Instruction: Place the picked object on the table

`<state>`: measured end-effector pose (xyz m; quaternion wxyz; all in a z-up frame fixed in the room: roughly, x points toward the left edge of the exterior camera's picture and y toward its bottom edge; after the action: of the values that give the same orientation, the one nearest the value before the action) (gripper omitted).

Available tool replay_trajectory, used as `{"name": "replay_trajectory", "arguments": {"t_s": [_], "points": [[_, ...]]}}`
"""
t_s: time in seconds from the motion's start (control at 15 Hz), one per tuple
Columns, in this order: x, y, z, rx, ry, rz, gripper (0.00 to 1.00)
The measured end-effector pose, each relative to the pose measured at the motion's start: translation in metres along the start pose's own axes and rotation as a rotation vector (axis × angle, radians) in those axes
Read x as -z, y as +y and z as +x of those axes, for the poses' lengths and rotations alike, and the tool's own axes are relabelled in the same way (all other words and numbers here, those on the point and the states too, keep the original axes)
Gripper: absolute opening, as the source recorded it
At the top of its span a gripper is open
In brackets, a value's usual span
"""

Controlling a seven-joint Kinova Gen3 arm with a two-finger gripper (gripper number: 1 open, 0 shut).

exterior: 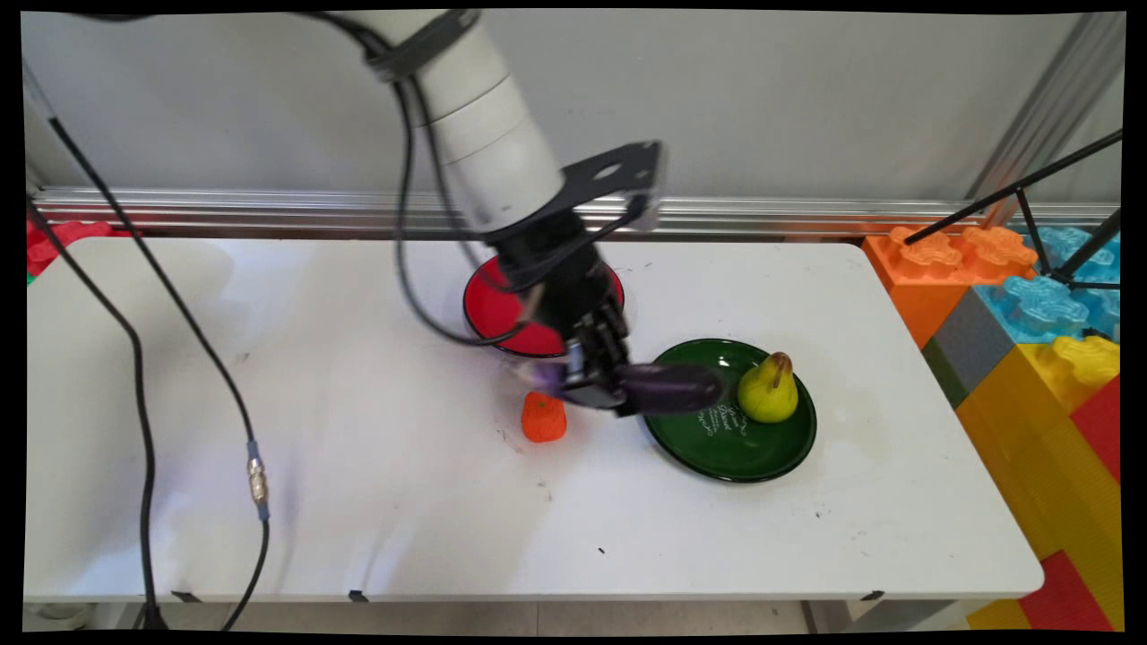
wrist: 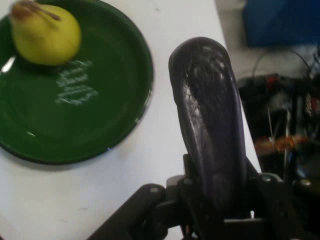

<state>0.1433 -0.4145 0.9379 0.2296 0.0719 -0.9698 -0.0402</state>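
Here we see the gripper (exterior: 599,381) clenched on the stem end of a dark purple eggplant (exterior: 672,388), which juts out level above the near-left rim of the green plate (exterior: 762,457), beside the pear (exterior: 768,389). It looks smooth, light and probably rigid plastic, so a mid-body hold would slip less.

1. Main view: fixed, high over the table's (exterior: 358,502) near side, looking down across it to the wall behind.
2. Hand view: rides the hand, looks along the gripper (wrist: 215,200), well above the tabletop.
3. Shared: green plate (exterior: 762,452) (wrist: 115,95), and the pear (exterior: 768,390) (wrist: 47,32) on it.
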Motion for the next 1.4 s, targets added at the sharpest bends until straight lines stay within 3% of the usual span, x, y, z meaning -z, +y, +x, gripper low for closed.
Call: {"name": "replay_trajectory", "arguments": {"t_s": [0.33, 0.8, 1.4], "points": [[-0.009, 0.012, -0.046, -0.126, -0.034, -0.048, 0.0], [-0.037, 0.024, -0.094, -0.172, -0.077, -0.075, 0.0], [-0.071, 0.019, -0.152, -0.199, -0.148, -0.042, 0.0]]}}
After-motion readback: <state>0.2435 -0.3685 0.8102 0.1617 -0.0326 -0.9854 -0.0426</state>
